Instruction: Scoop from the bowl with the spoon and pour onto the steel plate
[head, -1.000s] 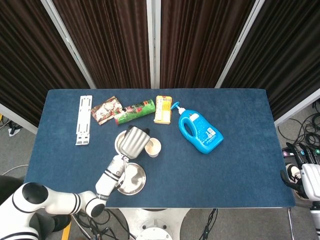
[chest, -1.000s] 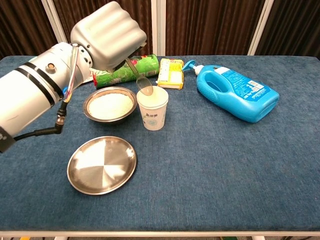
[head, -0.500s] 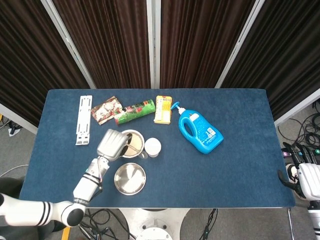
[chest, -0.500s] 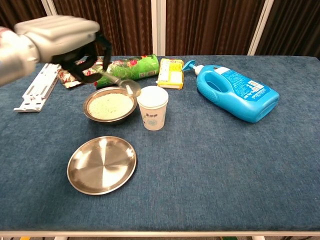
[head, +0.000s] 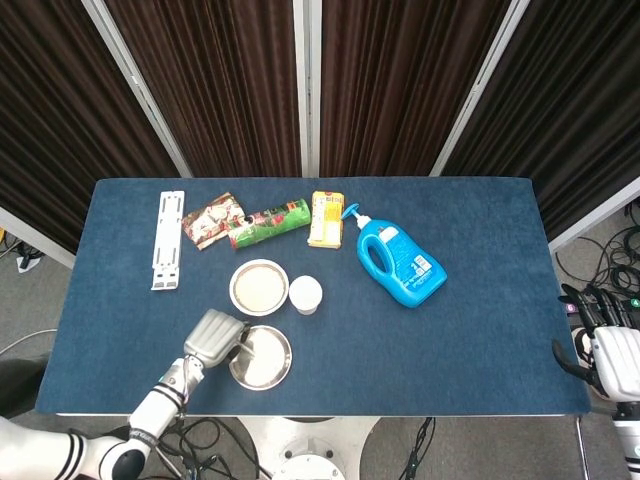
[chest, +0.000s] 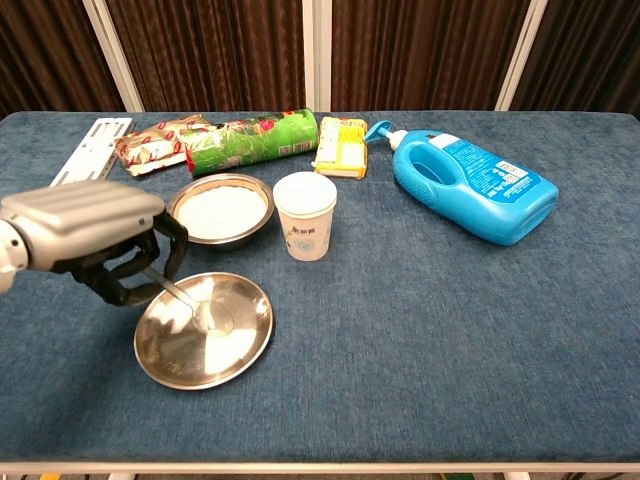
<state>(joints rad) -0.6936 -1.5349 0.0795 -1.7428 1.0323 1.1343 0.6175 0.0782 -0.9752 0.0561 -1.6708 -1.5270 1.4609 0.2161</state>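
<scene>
Chest view: my left hand (chest: 95, 240) has its fingers curled around the handle of the thin clear plastic spoon (chest: 190, 304), gripping it. The spoon's bowl sits low over the round steel plate (chest: 240, 345), with a pale patch on the plate around it. The hand sits at the plate's left edge. Just behind the plate is the steel bowl of white grains (chest: 219, 211), with a white paper cup (chest: 305, 215) beside it to the right. Head view: my right hand (head: 605, 345) hangs off the table's right edge with its fingers spread, holding nothing.
</scene>
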